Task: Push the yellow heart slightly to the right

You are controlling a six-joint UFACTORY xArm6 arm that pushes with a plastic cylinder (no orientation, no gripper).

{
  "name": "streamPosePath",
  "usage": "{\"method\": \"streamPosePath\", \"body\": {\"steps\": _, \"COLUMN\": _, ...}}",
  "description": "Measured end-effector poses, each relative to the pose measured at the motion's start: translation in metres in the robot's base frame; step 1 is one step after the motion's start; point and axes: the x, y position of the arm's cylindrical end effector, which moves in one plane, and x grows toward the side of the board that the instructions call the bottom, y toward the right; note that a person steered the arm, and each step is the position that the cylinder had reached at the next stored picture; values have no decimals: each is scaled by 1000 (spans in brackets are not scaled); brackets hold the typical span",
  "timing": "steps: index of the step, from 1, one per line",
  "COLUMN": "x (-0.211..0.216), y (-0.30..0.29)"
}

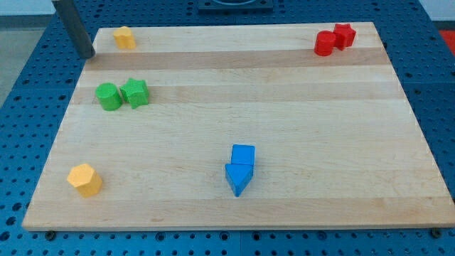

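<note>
My tip [88, 54] sits at the board's top-left corner, at the edge of the wooden board [234, 107]. No claw on this rig: just a bare rod, nothing to open or close, nothing held. The yellow heart [124, 38] lies just beside the tip, at about 2 o'clock from it; not touching.

Handling, judged: small rigid block, probably light plastic, matte; should slide readily on the smooth pale wood and may spin if struck off-centre. No hold possible; contact should be on its left face, near mid-height of the outline, pushing toward 3 o'clock.

Outward from there:
- green round block [108, 97] and green star-like block [135, 93], touching, at 5 o'clock from the tip.
- yellow hexagonal block [85, 179], far at 6 o'clock.
- blue cube [243, 153] touching blue triangular block [238, 178], at 4 o'clock.
- two red blocks [334, 39], touching, at 3 o'clock, shapes unclear.

Board rests on blue perforated table [28, 107].
</note>
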Motion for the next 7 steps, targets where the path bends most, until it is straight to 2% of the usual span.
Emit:
{"method": "streamPosePath", "body": {"steps": 2, "x": -35, "y": 8}}
{"method": "streamPosePath", "body": {"steps": 7, "x": -55, "y": 150}}
